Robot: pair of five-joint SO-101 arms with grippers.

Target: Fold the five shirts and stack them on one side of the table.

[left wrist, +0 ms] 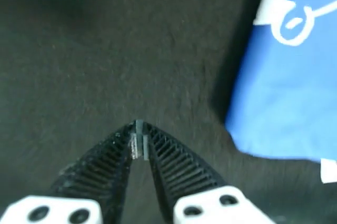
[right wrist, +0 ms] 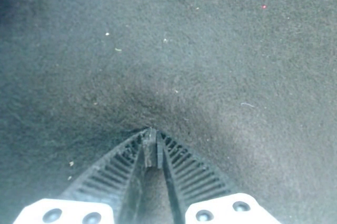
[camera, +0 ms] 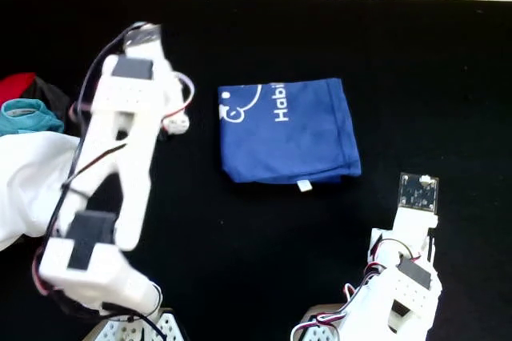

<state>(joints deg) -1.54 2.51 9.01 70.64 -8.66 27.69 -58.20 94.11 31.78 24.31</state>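
Your folded blue shirt lies on the counter. Your left tool is clenched empty just beside it. Your right tool is clenched empty too, farther off.

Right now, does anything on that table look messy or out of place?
The blue shirt lies folded in the middle. At the edge of the table, a white shirt, teal shirt and red shirt sit crumpled in an unfolded heap.

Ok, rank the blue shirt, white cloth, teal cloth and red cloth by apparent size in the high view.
1. blue shirt
2. white cloth, cut off by the edge
3. teal cloth and red cloth: both small, partly hidden, too close to rank
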